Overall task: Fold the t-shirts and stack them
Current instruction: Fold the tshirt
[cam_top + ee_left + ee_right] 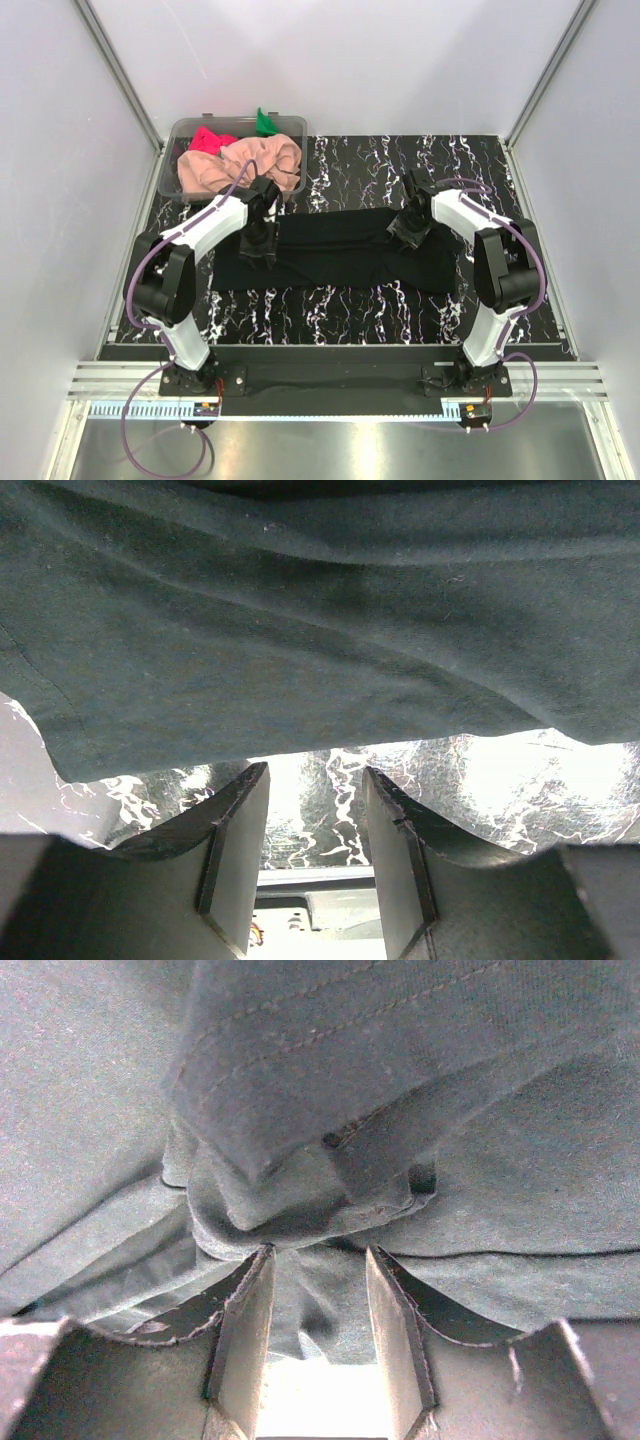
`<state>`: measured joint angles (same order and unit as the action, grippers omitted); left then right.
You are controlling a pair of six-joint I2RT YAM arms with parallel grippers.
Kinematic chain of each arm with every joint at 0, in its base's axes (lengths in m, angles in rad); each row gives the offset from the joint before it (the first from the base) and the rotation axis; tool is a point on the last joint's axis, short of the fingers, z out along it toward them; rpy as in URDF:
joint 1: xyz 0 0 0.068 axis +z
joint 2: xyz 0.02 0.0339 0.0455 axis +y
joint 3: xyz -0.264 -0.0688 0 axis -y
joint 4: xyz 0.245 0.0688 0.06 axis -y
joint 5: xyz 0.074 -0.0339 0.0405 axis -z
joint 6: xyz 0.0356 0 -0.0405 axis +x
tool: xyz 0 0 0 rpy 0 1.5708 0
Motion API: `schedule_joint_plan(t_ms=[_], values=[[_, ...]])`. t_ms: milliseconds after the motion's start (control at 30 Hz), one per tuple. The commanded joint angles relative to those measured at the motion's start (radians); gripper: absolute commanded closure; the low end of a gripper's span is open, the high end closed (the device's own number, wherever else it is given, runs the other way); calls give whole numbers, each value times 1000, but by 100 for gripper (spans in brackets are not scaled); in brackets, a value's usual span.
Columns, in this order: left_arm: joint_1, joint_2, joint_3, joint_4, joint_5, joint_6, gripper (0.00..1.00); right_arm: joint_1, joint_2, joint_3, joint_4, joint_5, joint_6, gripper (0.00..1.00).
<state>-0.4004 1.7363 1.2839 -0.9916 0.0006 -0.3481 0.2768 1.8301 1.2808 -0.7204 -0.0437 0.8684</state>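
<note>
The large black t-shirt (pixel 340 255) lies as a long band across the middle of the marble table. My left gripper (pixel 258 246) is over its left end. In the left wrist view the left gripper (pixel 316 770) is open and empty, with the black cloth (pixel 300 630) just beyond its tips. My right gripper (pixel 408 236) is at the shirt's right part. In the right wrist view the right gripper (pixel 320 1252) is open, pressed into a bunched fold of black cloth (pixel 300 1190) that lies between the fingers. The peach-pink (pixel 240 165), pink-red (pixel 210 140) and green (pixel 265 123) shirts lie in the tub.
The clear plastic tub (pixel 172 160) stands at the back left corner, close behind the left arm. Grey walls and metal posts enclose the table on three sides. Bare marble table (pixel 330 315) shows in front of the black shirt.
</note>
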Motion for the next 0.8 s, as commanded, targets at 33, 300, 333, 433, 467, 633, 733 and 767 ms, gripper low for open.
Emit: schedule_joint_plan(t_ms=[33, 300, 333, 433, 467, 633, 733, 767], values=[[-2, -27, 3, 18, 2, 11, 53, 4, 1, -8, 30, -4, 20, 51], [0, -29, 3, 18, -36, 21, 53, 4, 57, 8, 32, 38, 17, 61], [0, -27, 2, 18, -36, 20, 53, 4, 61, 27, 24, 63, 17, 63], [0, -21, 5, 18, -31, 17, 53, 4, 81, 40, 6, 77, 32, 91], [0, -21, 6, 18, -30, 17, 53, 4, 84, 38, 6, 80, 35, 96], [0, -17, 15, 18, -30, 18, 53, 15, 52, 29, 7, 103, 24, 100], [-2, -11, 20, 18, -27, 18, 53, 16, 8, 44, 6, 104, -15, 100], [0, -8, 20, 16, -25, 18, 53, 16, -15, 52, -8, 107, -23, 100]])
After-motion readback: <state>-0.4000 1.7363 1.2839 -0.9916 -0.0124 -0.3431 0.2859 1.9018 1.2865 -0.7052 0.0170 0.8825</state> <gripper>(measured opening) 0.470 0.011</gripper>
